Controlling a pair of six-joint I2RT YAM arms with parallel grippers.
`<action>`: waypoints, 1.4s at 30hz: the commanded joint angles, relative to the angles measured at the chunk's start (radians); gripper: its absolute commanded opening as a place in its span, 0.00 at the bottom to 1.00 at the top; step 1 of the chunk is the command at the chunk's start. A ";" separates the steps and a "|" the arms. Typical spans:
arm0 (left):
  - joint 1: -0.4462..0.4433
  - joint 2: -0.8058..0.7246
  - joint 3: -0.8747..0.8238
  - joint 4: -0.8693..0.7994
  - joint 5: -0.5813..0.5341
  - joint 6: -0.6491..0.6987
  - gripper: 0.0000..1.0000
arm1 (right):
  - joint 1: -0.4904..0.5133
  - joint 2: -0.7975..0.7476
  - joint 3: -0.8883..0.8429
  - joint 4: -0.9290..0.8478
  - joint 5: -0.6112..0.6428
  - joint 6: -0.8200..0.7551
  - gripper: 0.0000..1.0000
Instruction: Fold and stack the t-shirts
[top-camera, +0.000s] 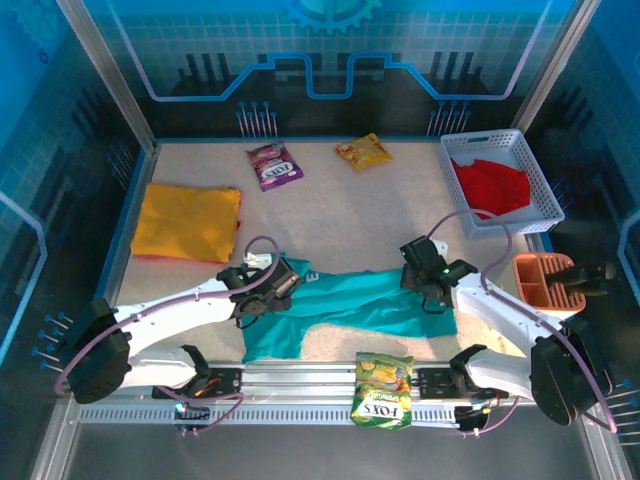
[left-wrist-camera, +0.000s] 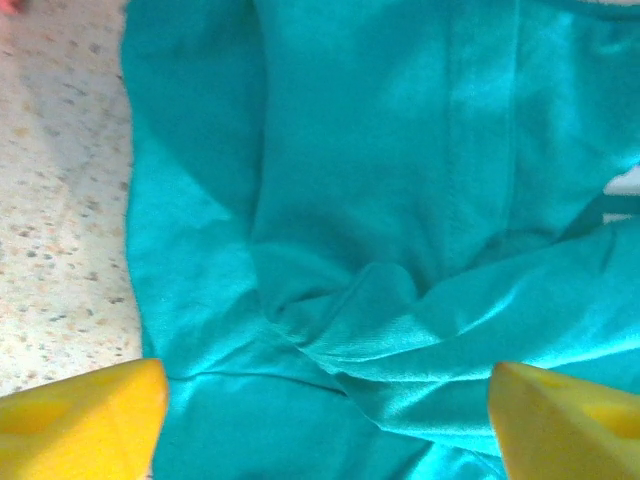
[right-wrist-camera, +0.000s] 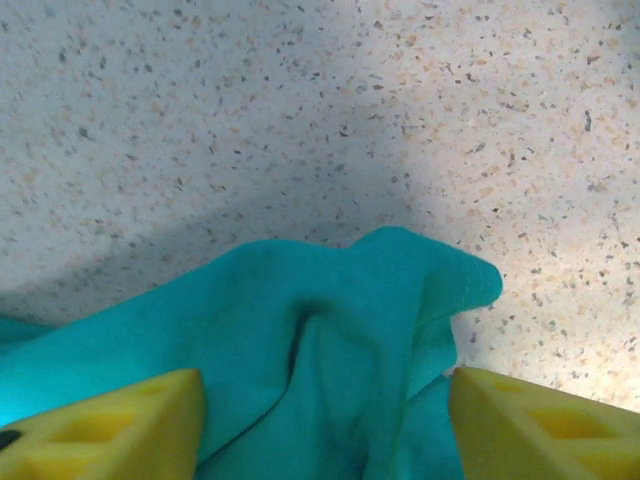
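Nearest, a green snack packet (top-camera: 383, 390) sits on the front rail betw. the arm bases, just short of the teal shirt (top-camera: 360, 305) and not blocking it. The teal shirt lies rumpled across the near-centre of the table (top-camera: 350, 220), long axis L-R. The left gripper (top-camera: 265, 295) is over its left part and the right gripper (top-camera: 430, 285) over its right end, so each arm has its own end. Wrist views: left gripper (left-wrist-camera: 325, 400) is spread wide w/ creased cloth right under it, nothing pinched. Right gripper (right-wrist-camera: 325, 400) is also wide, w/ a bunched corner betw. its fingers and bare table beyond. Probably each just needs to drop and close. Farther back: yellow-orange shirt (top-camera: 188, 222) folded at left, red shirt (top-camera: 490, 185) in a white basket (top-camera: 547, 195) at right, purple packet (top-camera: 274, 165) and yellow packet (top-camera: 363, 151) at the back, all well apart.
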 joint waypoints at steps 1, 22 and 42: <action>0.114 -0.017 0.034 0.030 0.184 0.068 0.87 | 0.010 -0.013 0.057 -0.016 0.032 -0.034 0.73; 0.377 0.463 0.448 0.063 0.357 0.460 0.56 | -0.023 0.066 0.146 0.043 -0.048 -0.147 0.82; 0.318 0.561 0.496 -0.046 0.188 0.469 0.28 | -0.060 0.075 0.137 0.081 -0.093 -0.157 0.82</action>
